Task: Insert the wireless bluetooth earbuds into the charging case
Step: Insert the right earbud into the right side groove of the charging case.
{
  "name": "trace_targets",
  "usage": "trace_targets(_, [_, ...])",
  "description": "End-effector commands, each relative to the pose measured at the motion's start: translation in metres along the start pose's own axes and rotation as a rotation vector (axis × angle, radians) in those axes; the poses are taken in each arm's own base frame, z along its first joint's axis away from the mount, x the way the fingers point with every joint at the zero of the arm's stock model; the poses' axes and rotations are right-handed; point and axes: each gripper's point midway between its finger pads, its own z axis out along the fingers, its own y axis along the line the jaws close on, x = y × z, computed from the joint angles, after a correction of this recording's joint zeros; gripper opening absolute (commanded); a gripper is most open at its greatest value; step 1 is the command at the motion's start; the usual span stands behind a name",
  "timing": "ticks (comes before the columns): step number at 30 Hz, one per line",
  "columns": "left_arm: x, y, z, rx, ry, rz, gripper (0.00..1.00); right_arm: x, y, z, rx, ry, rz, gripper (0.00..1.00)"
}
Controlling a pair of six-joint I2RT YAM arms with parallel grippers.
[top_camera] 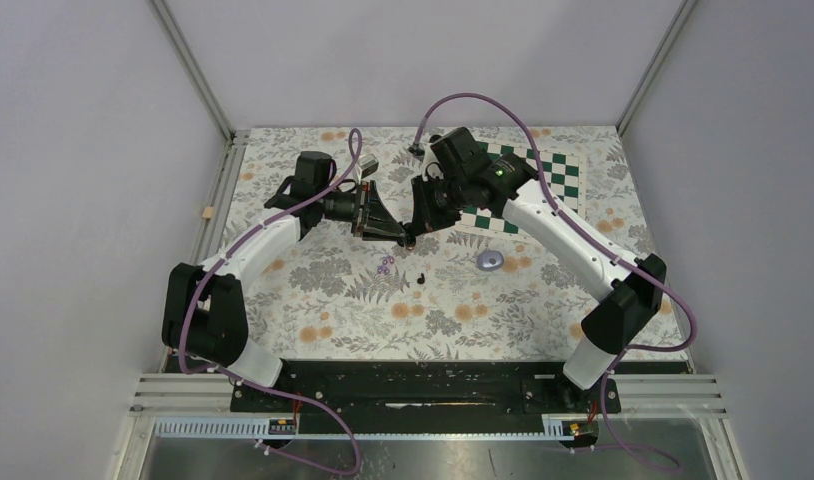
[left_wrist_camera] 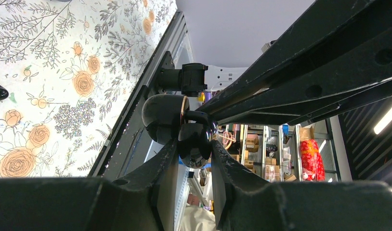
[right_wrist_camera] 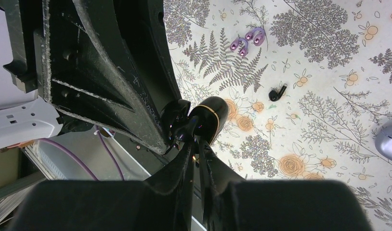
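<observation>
Nearest the lens, left tool point(left_wrist_camera: 194, 145) and right tool point(right_wrist_camera: 194, 144) both pinch a black charging case point(right_wrist_camera: 212, 119). Two glossy purple earbuds point(right_wrist_camera: 247, 41), touching, and one black earbud point(right_wrist_camera: 277, 93) lie loose on the floral bench point(top_camera: 313, 300); the pale charging case point(right_wrist_camera: 389, 142) is cut off at the frame edge.

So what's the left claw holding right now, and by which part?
The black charging case, pinched across its glossy rounded end by the left claw; its orange-ringed part sticks out beyond the fingertips.
</observation>
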Motion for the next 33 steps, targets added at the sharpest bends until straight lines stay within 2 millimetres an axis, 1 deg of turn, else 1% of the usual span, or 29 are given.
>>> trace_targets(1, [0.004,-0.011,-0.003,0.039,0.018,0.061,0.0,-0.014,0.008,-0.024,-0.015,-0.095,-0.041,0.15])
trace_targets(8, [0.004,-0.01,-0.006,0.033,0.023,0.062,0.0,-0.02,0.017,-0.045,-0.052,-0.165,-0.052,0.2])
trace_targets(12, [0.004,-0.013,-0.007,0.038,0.024,0.067,0.0,-0.022,0.018,-0.051,-0.054,-0.196,-0.059,0.24])
trace_targets(16, [0.004,-0.014,-0.007,0.041,0.026,0.069,0.0,-0.02,0.007,-0.048,-0.01,-0.209,-0.056,0.31])
trace_targets(22, [0.006,-0.017,-0.008,0.053,0.035,0.077,0.0,-0.004,-0.014,-0.036,0.063,-0.247,-0.06,0.5])
trace_targets(25, [0.009,-0.021,-0.009,0.072,0.051,0.094,0.0,0.001,-0.017,-0.034,0.072,-0.262,-0.042,0.52])
trace_targets(28, [0.014,-0.028,-0.012,0.089,0.057,0.132,0.0,-0.005,-0.023,-0.047,0.097,-0.379,-0.009,0.53])
trace_targets(30, [0.017,-0.032,-0.013,0.102,0.064,0.156,0.0,-0.009,-0.027,-0.061,0.112,-0.468,0.005,0.56])
trace_targets(31, [0.019,-0.033,-0.014,0.104,0.065,0.165,0.0,-0.012,-0.031,-0.07,0.135,-0.512,0.014,0.59])
trace_targets(33, [0.019,-0.033,-0.014,0.102,0.065,0.174,0.0,-0.014,-0.043,-0.082,0.183,-0.563,0.033,0.7])
